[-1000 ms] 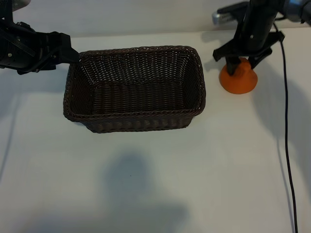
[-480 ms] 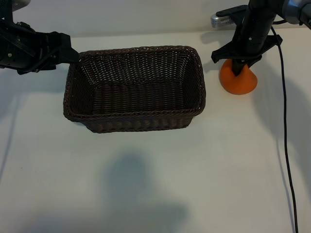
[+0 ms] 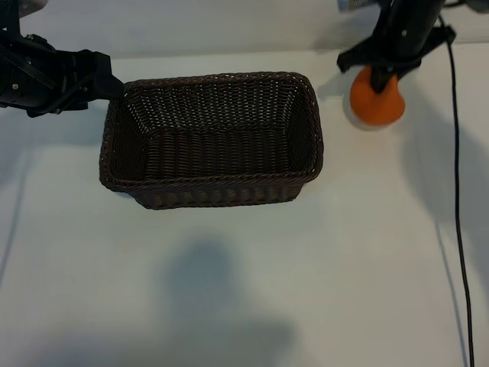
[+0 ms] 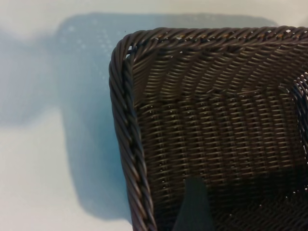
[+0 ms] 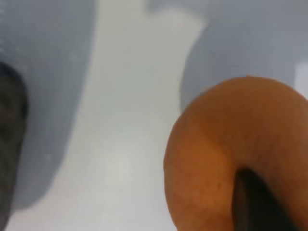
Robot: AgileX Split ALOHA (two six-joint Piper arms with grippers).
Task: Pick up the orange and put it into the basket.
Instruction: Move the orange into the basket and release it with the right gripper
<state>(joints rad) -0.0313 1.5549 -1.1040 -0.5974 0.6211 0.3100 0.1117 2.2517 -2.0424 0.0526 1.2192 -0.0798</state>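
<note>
The basket (image 3: pixel 210 139) stands on the table (image 3: pixel 244 290), a little to the left of the middle in the exterior view. The left gripper (image 3: pixel 107 82) is at the basket's far left corner, with its fingers above the rim. The orange (image 3: pixel 376 99) is to the right of the basket, apart from it, near the far edge. It hangs from the right gripper (image 3: pixel 380 79), which is directly above it.
</note>
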